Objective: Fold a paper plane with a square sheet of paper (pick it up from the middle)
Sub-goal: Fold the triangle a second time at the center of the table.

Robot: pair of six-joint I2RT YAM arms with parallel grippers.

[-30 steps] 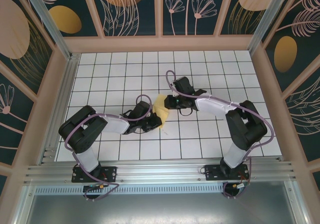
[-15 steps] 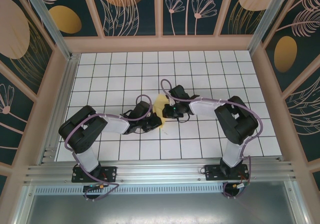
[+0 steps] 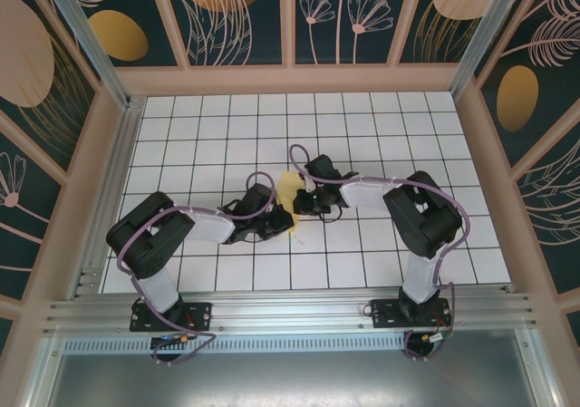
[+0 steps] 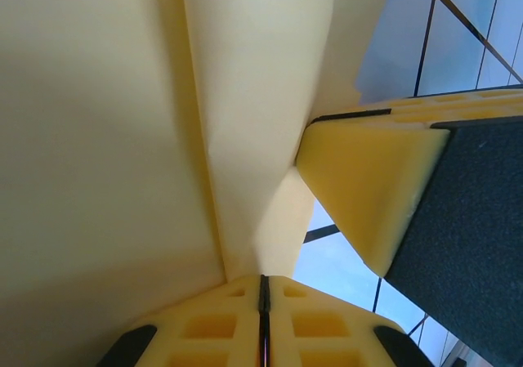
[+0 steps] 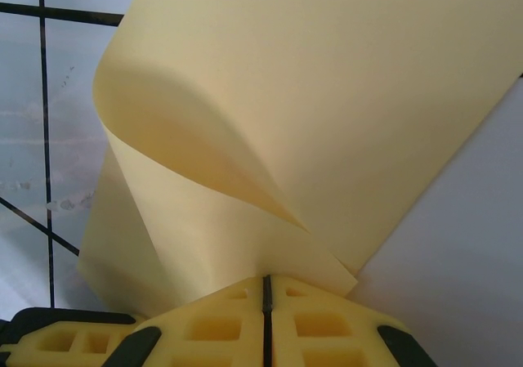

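Centre of frame: square sheet of paper [image 3: 288, 189] pinched tight by left gripper [image 3: 283, 218] and newly arrived right gripper [image 3: 301, 200]; fold likely underway.

Both arms bend inward, nearly meeting. Left tool [image 3: 286, 220] and right tool [image 3: 300, 200] each sit clamped on the paper sheet [image 3: 290, 188].

square sheet of paper [image 5: 327, 97] seen as thin, smooth, matt paper, left gripper [image 4: 263, 289] moulded in matt yellow plastic, table [image 3: 381, 126] surfaced in smooth, faintly glossy white tiles, rail [image 3: 290, 314] at lower frame made of brushed metal
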